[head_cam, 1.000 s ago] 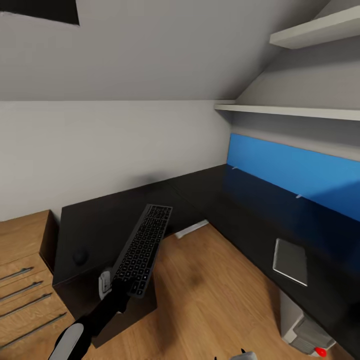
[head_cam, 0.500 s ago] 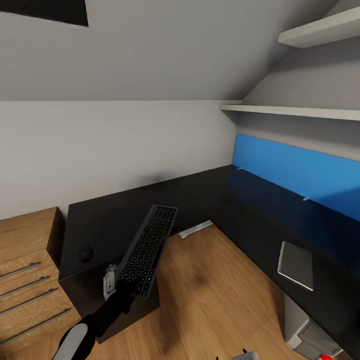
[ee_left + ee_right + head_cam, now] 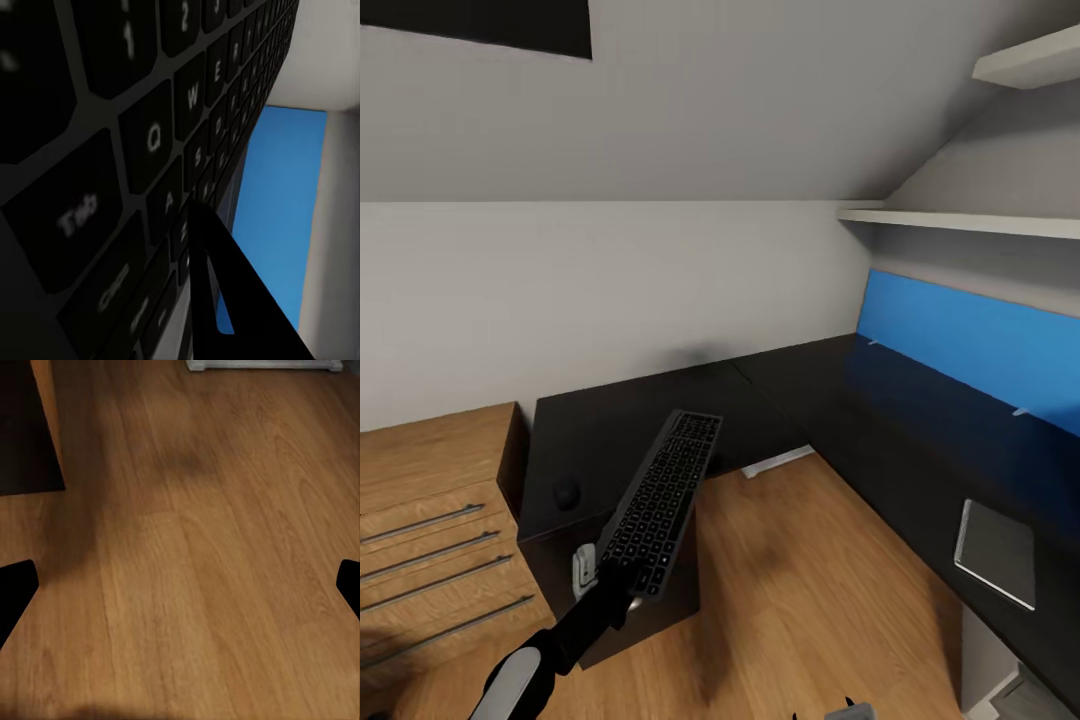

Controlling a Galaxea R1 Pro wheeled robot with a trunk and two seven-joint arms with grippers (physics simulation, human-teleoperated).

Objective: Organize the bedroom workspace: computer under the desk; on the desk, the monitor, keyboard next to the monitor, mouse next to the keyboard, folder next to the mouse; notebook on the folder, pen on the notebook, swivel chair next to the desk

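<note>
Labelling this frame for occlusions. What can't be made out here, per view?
- Head view: left gripper fingertips hidden behind the keyboard.
- Head view: notebook cover detail too small; grey object under the desk cut by the picture's corner.
- Left wrist view: keyboard blurred, its ends cut off.
- Right wrist view: right gripper fingers cut by the edges.

One keyboard (image 3: 660,493), one mouse (image 3: 566,494) and one notebook (image 3: 996,551) are in sight, along with one desk (image 3: 800,400) and one blue panel (image 3: 970,345). The oak drawers (image 3: 435,560) show four handles, and two wall shelves (image 3: 960,222) appear, though more may lie beyond the frame.
</note>
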